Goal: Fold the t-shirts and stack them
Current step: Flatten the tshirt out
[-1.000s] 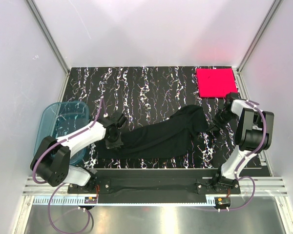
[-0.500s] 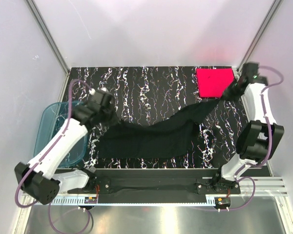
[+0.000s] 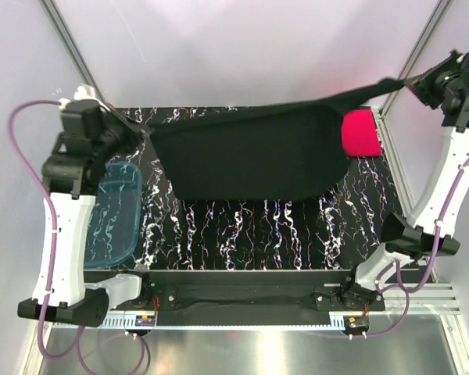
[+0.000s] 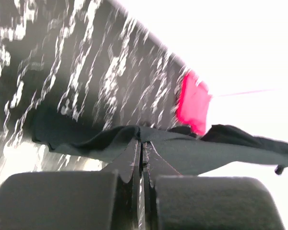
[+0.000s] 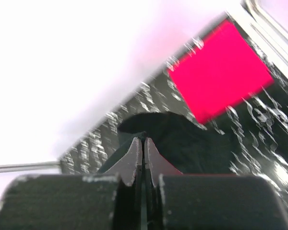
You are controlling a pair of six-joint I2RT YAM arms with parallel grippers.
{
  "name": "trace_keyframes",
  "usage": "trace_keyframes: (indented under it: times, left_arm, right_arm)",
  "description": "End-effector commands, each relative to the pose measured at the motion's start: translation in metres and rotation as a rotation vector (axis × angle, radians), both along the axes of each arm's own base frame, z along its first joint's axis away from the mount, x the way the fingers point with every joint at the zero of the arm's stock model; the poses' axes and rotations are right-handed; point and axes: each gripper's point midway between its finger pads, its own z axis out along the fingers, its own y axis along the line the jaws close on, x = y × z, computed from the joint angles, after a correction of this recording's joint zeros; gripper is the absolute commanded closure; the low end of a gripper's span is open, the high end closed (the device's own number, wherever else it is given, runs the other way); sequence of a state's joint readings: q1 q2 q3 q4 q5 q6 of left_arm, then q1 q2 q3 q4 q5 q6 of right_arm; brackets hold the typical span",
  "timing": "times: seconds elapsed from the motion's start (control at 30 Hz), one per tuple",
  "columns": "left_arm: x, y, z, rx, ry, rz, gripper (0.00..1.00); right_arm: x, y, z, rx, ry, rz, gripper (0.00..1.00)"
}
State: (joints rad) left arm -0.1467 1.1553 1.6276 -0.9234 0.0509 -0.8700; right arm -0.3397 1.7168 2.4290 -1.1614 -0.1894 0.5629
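The black t-shirt (image 3: pixel 254 152) hangs stretched in the air between both raised arms, above the back of the table. My left gripper (image 3: pixel 141 129) is shut on its left corner; the left wrist view shows the cloth (image 4: pixel 182 151) pinched at the gripper (image 4: pixel 141 140). My right gripper (image 3: pixel 406 80) is shut on its right corner, with the cloth (image 5: pixel 192 139) below the closed tips of the gripper (image 5: pixel 144 138). The folded pink-red t-shirt (image 3: pixel 361 133) lies at the back right of the table, partly hidden by the black one. It also shows in the left wrist view (image 4: pixel 193 103) and the right wrist view (image 5: pixel 221 79).
A translucent blue tub (image 3: pixel 113 215) sits at the table's left edge. The marbled black tabletop (image 3: pixel 258 234) lies under the hanging shirt. White walls and metal frame posts (image 3: pixel 406 70) close in the back and sides.
Both arms have risen high and spread apart, lifting the black shirt off the table and stretching it out in the air. It now covers part of the pink-red shirt.
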Motion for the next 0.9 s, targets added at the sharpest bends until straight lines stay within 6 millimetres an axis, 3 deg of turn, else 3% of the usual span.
trace_keyframes:
  times: [0.0,0.07,0.1,0.13,0.17,0.2,0.27,0.3,0.33,0.37,0.4,0.43,0.47,0.5,0.53,0.57,0.6,0.63,0.67,0.8,0.87]
  left_arm:
    - [0.021,0.023,0.052,-0.006,-0.144,0.055,1.00]
    - [0.028,0.030,0.076,-0.001,-0.200,0.074,1.00]
    - [0.035,0.031,0.084,0.000,-0.225,0.073,1.00]
    - [0.048,0.033,0.085,0.001,-0.225,0.072,1.00]
    - [0.057,0.033,0.087,0.001,-0.231,0.069,1.00]
    - [0.064,0.032,0.106,0.004,-0.288,0.057,1.00]
    - [0.094,0.027,0.098,-0.014,-0.270,0.021,1.00]
    - [0.103,0.034,0.115,-0.035,-0.321,0.035,1.00]
    - [0.113,0.029,0.115,-0.063,-0.326,-0.013,1.00]
    - [0.136,0.037,0.106,-0.085,-0.310,-0.012,1.00]
    - [0.149,0.039,0.113,-0.122,-0.343,-0.018,1.00]
    - [0.153,0.043,0.130,-0.141,-0.392,-0.048,1.00]
    - [0.171,0.045,0.141,-0.172,-0.442,-0.074,1.00]
    - [0.184,0.051,0.137,-0.191,-0.448,-0.060,1.00]
    - [0.185,0.059,0.156,-0.210,-0.509,-0.074,1.00]
    - [0.195,0.064,0.159,-0.240,-0.533,-0.078,1.00]
    - [0.214,0.080,0.195,-0.375,-0.685,-0.101,1.00]
    - [0.215,0.082,0.206,-0.435,-0.711,-0.104,1.00]
    - [0.232,0.088,0.200,-0.455,-0.728,-0.105,1.00]
    - [0.224,0.089,0.224,-0.496,-0.809,-0.137,1.00]
    - [0.222,0.086,0.218,-0.480,-0.794,-0.144,1.00]
  right_arm:
    - [-0.014,-0.008,0.049,-0.021,-0.146,-0.051,1.00]
    - [-0.015,-0.003,0.075,-0.018,-0.248,-0.036,1.00]
    - [-0.010,0.001,0.074,-0.002,-0.258,-0.011,1.00]
    - [-0.007,0.002,0.086,-0.011,-0.312,0.003,1.00]
    - [-0.003,0.003,0.086,0.002,-0.323,0.006,1.00]
    - [0.003,0.004,0.084,0.014,-0.325,0.024,1.00]
    - [0.023,0.002,0.075,0.045,-0.313,0.044,1.00]
    - [0.028,0.004,0.079,0.058,-0.326,0.062,1.00]
    - [0.036,0.004,0.083,0.065,-0.352,0.077,1.00]
    - [0.049,0.003,0.079,0.102,-0.356,0.083,1.00]
    - [0.055,0.005,0.082,0.122,-0.378,0.105,1.00]
    - [0.069,0.003,0.087,0.129,-0.421,0.119,1.00]
    - [0.073,0.007,0.106,0.154,-0.491,0.147,1.00]
    - [0.078,0.007,0.105,0.180,-0.491,0.153,1.00]
    - [0.094,0.003,0.105,0.193,-0.523,0.166,1.00]
    - [0.099,0.004,0.113,0.237,-0.553,0.174,1.00]
    - [0.111,0.006,0.137,0.269,-0.670,0.223,1.00]
    - [0.112,0.006,0.145,0.296,-0.701,0.228,1.00]
    - [0.112,0.006,0.153,0.296,-0.734,0.231,1.00]
    - [0.100,0.005,0.183,0.265,-0.847,0.229,1.00]
    - [0.092,0.005,0.190,0.230,-0.862,0.216,1.00]
